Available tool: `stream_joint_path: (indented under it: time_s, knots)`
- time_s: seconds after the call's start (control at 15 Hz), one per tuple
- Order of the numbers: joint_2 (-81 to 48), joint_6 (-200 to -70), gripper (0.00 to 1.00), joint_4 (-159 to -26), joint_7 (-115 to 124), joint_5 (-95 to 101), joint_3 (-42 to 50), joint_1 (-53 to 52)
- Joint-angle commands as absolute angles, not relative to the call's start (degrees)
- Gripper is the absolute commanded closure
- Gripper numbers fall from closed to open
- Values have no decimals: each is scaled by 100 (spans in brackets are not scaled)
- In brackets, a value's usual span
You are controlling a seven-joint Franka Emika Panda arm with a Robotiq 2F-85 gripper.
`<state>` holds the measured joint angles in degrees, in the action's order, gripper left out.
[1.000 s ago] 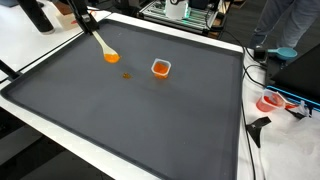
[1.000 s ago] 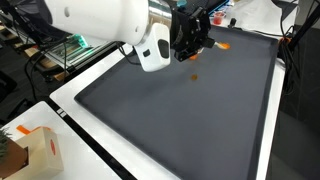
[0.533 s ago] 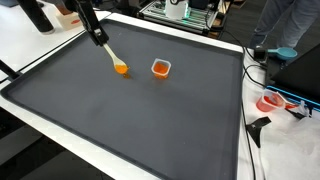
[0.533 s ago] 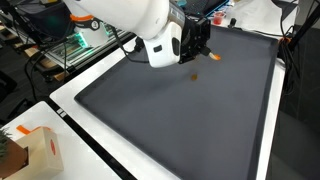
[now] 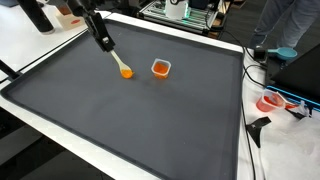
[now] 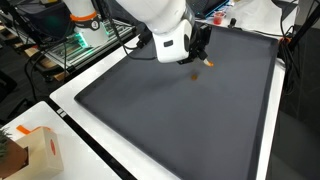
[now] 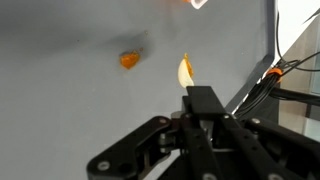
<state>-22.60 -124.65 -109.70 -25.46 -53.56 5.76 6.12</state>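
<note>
We see the fingers [image 5: 103, 41] clamped on the handle of a white spoon [image 5: 123, 70]. Its head sits low over the dark worktop [image 5: 150, 120], near a small orange cup [image 5: 160, 68].

Glossy white, rounded arm [image 6: 160, 15] shell at twelve o'clock. Its black gripper [image 7: 200, 97] shows jointed bars at six o'clock.

Dark mat [image 5: 150, 125], cardboard box [image 6: 28, 150] near its corner, red-white clutter [image 5: 272, 101]
</note>
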Motion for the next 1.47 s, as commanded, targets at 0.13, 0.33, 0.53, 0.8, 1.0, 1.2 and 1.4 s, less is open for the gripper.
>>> stream_joint_path:
  time_s: [0.13, 0.33, 0.53, 0.8, 1.0, 1.2, 1.4]
  knots:
    - [-2374, -13013, 97, -10972, -1907, -4557, 379, 455]
    - [-2441, -13231, 97, -10912, -1602, -4118, 265, 375]
    - [-2414, -13411, 97, -10913, -1278, -3647, 183, 310]
    - [-2313, -13568, 97, -10922, -960, -3131, 52, 274]
    - [-2227, -13665, 97, -10913, -700, -2724, 2, 243]
    - [-2140, -13671, 97, -10897, -442, -2331, -13, 204]
    - [-1969, -13404, 97, -10871, -319, -1935, -33, 175]
